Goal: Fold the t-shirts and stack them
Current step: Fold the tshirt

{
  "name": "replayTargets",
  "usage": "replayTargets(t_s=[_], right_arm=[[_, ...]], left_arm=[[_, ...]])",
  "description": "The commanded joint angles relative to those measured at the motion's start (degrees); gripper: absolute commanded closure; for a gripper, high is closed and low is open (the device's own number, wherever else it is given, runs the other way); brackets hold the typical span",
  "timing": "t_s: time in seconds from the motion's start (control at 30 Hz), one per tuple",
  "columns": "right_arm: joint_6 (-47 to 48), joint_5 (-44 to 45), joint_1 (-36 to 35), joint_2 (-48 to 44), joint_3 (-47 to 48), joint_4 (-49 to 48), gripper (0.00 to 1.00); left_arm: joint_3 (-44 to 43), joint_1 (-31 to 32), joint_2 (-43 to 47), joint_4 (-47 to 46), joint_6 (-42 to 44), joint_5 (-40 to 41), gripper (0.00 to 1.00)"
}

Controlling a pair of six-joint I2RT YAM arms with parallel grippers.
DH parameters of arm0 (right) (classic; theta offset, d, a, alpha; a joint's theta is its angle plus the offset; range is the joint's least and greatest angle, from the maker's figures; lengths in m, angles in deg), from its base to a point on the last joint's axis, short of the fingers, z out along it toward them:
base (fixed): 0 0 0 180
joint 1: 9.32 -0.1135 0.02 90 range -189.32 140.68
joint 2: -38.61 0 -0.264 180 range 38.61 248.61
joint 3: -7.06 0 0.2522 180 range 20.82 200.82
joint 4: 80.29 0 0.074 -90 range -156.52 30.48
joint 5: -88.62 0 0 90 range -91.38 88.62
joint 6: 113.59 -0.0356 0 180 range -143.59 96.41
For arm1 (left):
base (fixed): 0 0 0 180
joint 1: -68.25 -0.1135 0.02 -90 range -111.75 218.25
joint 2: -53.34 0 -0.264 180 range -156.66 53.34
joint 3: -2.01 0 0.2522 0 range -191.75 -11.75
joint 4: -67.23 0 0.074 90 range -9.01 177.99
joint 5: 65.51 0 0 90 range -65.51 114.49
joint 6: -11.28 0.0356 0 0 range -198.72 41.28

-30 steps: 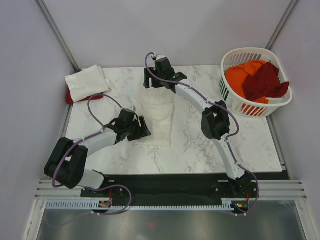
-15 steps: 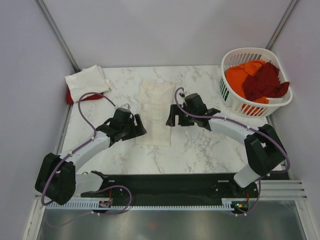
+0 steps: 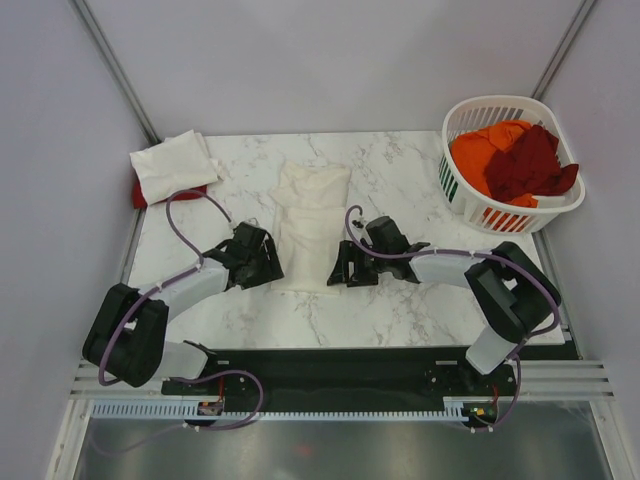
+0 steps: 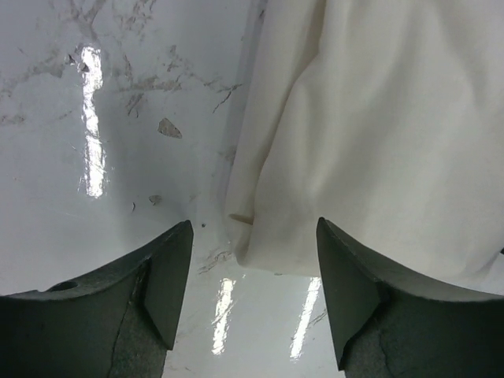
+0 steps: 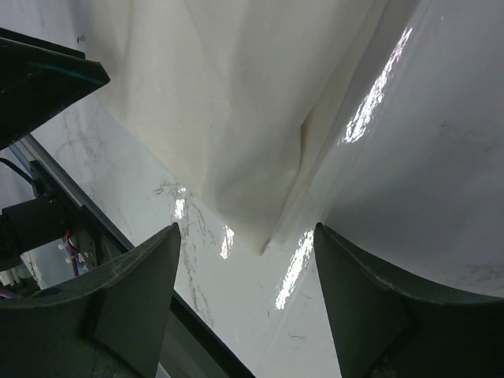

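Cream folded shirt (image 3: 312, 225) centred on marble table (image 3: 400, 170), your left claw (image 3: 272, 262) and right claw (image 3: 338, 268) wide and empty at its near corners, open room outside both, only wrist views show each corner between jaws.

You've got five t-shirts, namely two cream-white ones (image 3: 312, 225) (image 3: 172, 165), one red (image 3: 139, 195), one orange (image 3: 480, 150) and one dark maroon (image 3: 530, 165), plus one laundry basket (image 3: 500, 103), two claws (image 3: 262, 258) (image 3: 345, 268) and one bench (image 3: 400, 300).
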Motion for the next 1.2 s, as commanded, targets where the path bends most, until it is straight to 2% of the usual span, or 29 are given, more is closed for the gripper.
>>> replayTargets(t_s=[0.0,0.07,0.13,0.3,0.37,0.4,0.43,0.47,0.5,0.53,0.6,0.77,0.9,1.1,1.17], right_arm=[[-2.18,-2.84,-0.84,1.17,-2.01,-3.99,0.24],[-2.71,-3.28,-1.19,1.17,-3.59,-5.65,0.28],[-3.24,-3.63,-1.36,2.22,-4.3,-6.81,0.39],[-3.77,-5.04,-1.72,7.31,-4.83,-11.02,0.51],[-3.24,-4.78,-1.72,8.2,-4.74,-11.29,0.53],[-2.98,-4.69,-1.63,8.55,-4.65,-11.47,0.59],[-2.8,-4.69,-1.63,8.64,-4.39,-11.47,0.65],[-1.84,-4.6,-1.63,8.73,-4.21,-11.21,0.71],[-1.49,-4.34,-1.63,8.64,-3.95,-10.77,0.83],[-0.87,-3.99,-1.63,8.47,-3.77,-10.07,0.9],[0.7,-2.59,-1.54,7.16,-3.25,-7.7,1.0],[4.05,2.95,-1.54,-0.31,-4.65,1.35,1.0],[6.42,7.26,-1.1,-8.12,-6.4,9.53,1.0],[5.11,4.28,-1.1,-14.72,-8.69,13.75,1.0],[4.93,4.45,-1.1,-16.48,-7.12,16.03,1.0]], left_arm=[[1.52,-0.32,-1.05,-3.98,0.34,-0.64,0.3],[2.49,-0.32,-0.88,-5.12,-0.28,-2.05,0.32],[3.02,-0.32,-0.62,-5.65,-0.54,-2.93,0.32],[2.93,-0.32,-2.72,-7.93,-1.16,-4.07,0.37],[2.49,-0.32,-4.57,-8.72,-1.33,-4.07,0.5],[2.41,-0.32,-5.18,-9.42,-1.42,-5.38,0.58],[2.58,-0.32,-6.14,-9.69,-1.42,-5.57,0.73],[2.58,-0.32,-6.42,-9.96,-1.34,-5.74,0.78],[2.67,-0.23,-6.68,-10.13,-1.25,-6.27,0.85],[2.67,-0.23,-6.59,-10.22,-1.25,-6.62,0.98],[2.84,-0.23,-5.37,-10.22,-1.07,-7.93,0.98],[4.95,0.91,1.74,-7.68,-3.09,-10.58,0.98],[6.97,5.55,8.5,-5.39,-6.78,-11.81,0.98],[8.73,13.03,13.35,-3.46,-13.28,-11.81,0.98],[8.03,13.83,14.84,-2.4,-14.51,-11.72,0.98]])
